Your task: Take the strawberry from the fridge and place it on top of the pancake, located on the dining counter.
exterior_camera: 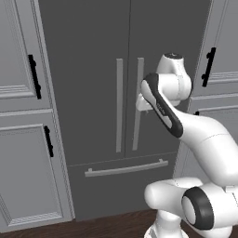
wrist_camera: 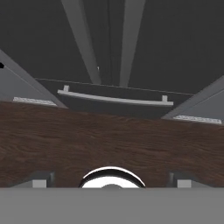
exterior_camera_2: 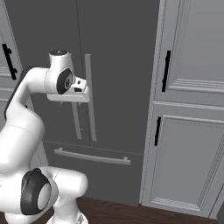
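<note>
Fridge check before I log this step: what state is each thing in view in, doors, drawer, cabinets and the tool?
fridge: both doors shut, the vertical bar handles side by side at the centre seam.
bottom drawer: shut, its horizontal handle flush across the front.
left cabinet: doors shut.
right cabinet: doors shut.
tool: open, tips wide apart, holding nothing, aimed down at the wooden floor.

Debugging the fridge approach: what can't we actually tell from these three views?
- Fridge contents: both doors shut in every view, so the strawberry inside is hidden.
- Gripper: in the left base view the forearm covers it; in the right base view the hand hides the fingers. Only the hand view shows it is open.
- Hand view: finger tips are in view, wide apart, near the bottom edge.
- Contact with the door handle: cannot tell.
</note>
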Robot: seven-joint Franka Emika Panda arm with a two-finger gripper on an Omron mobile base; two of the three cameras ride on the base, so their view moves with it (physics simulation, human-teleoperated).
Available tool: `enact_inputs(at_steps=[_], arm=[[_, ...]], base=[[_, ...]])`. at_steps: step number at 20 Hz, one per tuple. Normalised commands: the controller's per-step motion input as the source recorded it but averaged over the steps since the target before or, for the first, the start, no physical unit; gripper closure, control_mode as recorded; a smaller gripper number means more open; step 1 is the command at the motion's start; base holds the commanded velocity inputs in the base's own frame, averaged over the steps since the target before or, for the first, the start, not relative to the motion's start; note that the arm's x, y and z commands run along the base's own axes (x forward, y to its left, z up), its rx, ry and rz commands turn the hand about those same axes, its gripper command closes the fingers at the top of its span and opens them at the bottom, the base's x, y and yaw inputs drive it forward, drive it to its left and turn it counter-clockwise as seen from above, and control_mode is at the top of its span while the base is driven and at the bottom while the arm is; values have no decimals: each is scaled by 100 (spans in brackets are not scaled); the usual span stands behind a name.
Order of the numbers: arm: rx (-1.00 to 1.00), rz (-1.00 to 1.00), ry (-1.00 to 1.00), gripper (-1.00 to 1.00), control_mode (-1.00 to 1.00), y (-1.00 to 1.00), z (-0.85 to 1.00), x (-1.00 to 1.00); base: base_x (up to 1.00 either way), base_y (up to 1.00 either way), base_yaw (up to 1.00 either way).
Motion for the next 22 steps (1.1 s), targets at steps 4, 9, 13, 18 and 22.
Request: enact_inputs(at_steps=[4,9,13,18,22], arm=[[0,0,-16,-100,-100,0,0,57],[0,-2,-29,-100,-100,0,0,69],[0,-4,-19,-100,-100,0,0,44],[0,-6,-4,-100,-100,0,-3,59],[0,-6,0,-100,-100,-2,0,44]], base=[[0,0,0],[0,0,0],[0,0,0],[0,0,0],[0,0,0]])
